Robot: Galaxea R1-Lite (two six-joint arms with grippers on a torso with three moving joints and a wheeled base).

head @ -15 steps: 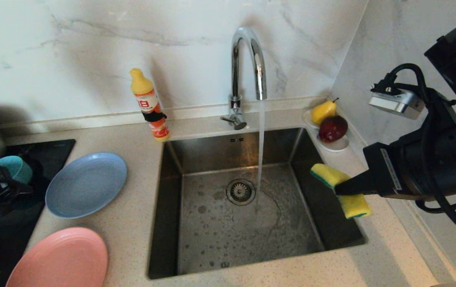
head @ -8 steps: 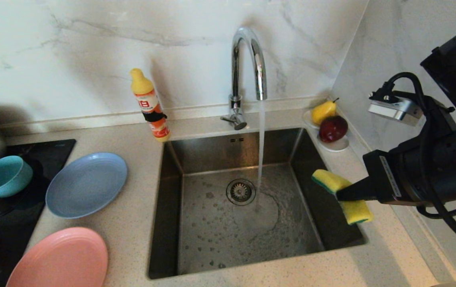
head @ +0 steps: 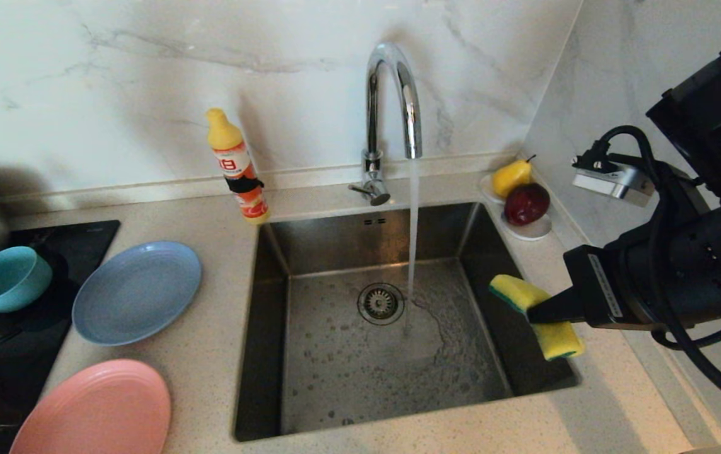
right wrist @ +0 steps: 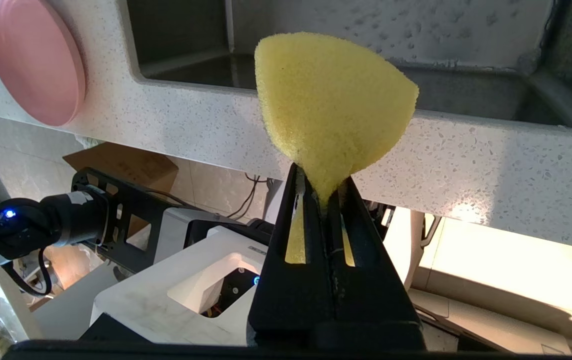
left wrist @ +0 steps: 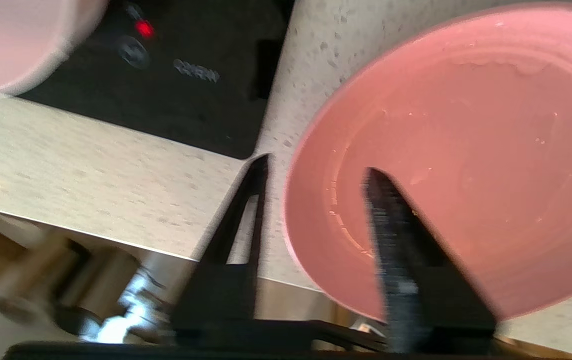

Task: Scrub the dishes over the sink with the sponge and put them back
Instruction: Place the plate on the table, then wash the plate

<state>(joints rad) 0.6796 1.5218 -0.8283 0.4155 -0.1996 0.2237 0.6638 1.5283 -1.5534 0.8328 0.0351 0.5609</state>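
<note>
Sponge [head: 536, 308]: yellow foam with a thin green scouring layer, bent double, pinched at its fold by the right gripper [head: 534, 312], whose jaws are closed tight on it. It hangs above the right edge of the sink [head: 310, 328], partly over the basin and partly over the counter rim. The right wrist view shows the foam [right wrist: 333, 107] bulging out past the two fingers pressed together.

Sink: square steel basin, wet floor, round drain strainer [head: 380, 303] near the centre. The chrome tap [head: 392, 120] is running; the stream lands just right of the strainer.

Dishes, all on the left of the sink: grey-blue plate [head: 137, 292] flat on the counter; salmon-pink plate [head: 97, 410] nearer the front edge; teal bowl [head: 6, 278] upright on the black hob [head: 33, 340]. A small pale pink dish [left wrist: 11, 40] appears at the frame edge of the left wrist view, over the hob.

Left gripper [left wrist: 316, 172]: at the front left corner of the counter, jaws parted to a moderate gap, empty. One finger lies over the counter, the other over the salmon-pink plate [left wrist: 466, 150], with the plate rim between them. Contact with the rim cannot be determined.

Other items: detergent bottle [head: 237, 167] behind the sink's left corner; white dish with a pear and a red fruit [head: 521, 195] at the back right
</note>
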